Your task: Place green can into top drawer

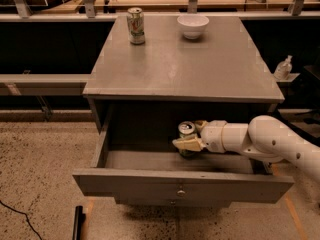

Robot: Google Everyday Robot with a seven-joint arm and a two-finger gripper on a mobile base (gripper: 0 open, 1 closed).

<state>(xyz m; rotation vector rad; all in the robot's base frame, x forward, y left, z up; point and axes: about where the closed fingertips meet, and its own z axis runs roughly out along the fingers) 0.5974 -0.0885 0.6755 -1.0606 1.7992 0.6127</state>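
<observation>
The green can (187, 132), dark green with a silver top, stands upright inside the pulled-out top drawer (182, 183), near its middle. My gripper (189, 140) reaches in from the right on a white arm and is opening around the can; one pale finger (186, 144) crosses the can's front. The drawer's flat grey front carries a small round metal knob (180, 191). The can's middle is hidden behind the finger.
A whitish-silver can (135, 26) and a white bowl (193, 26) stand at the back of the grey cabinet top (180, 69). A small spray bottle (283, 68) sits on a ledge at right. A black cable lies on the speckled floor at left.
</observation>
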